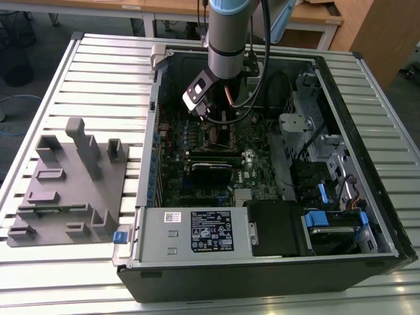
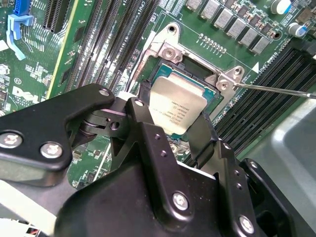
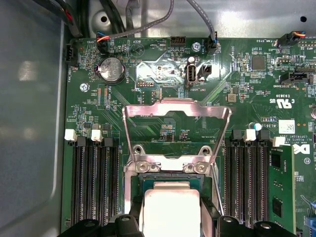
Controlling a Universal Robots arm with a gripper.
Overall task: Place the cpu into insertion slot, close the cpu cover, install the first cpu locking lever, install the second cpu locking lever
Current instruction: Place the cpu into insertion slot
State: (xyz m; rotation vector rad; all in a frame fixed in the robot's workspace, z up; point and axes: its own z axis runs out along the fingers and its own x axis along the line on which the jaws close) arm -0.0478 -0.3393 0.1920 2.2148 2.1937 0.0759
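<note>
My gripper [image 2: 173, 118] hangs low over the insertion slot [image 2: 195, 69] on the green motherboard, inside the open computer case [image 1: 367, 85]. Its black fingers [image 2: 140, 116] sit against two opposite edges of the cpu [image 2: 175, 106], a pale silver square. The chip lies level in or just above the slot; whether it is fully seated I cannot tell. In the first wrist view the cpu [image 3: 170, 202] shows between the fingers. Beyond it the cpu cover [image 3: 148, 109], a silver frame with a big window, is swung up and back on its hinge. A thin locking lever [image 2: 276, 90] sticks out sideways, unlatched.
Black memory slots [image 3: 94, 187] flank the socket on both sides. A grey labelled power supply [image 1: 197, 230] sits at the case's near edge, and drive bays [image 1: 328, 164] on the exterior view's right. A grey fixture block [image 1: 65, 177] stands on the slatted table at the left.
</note>
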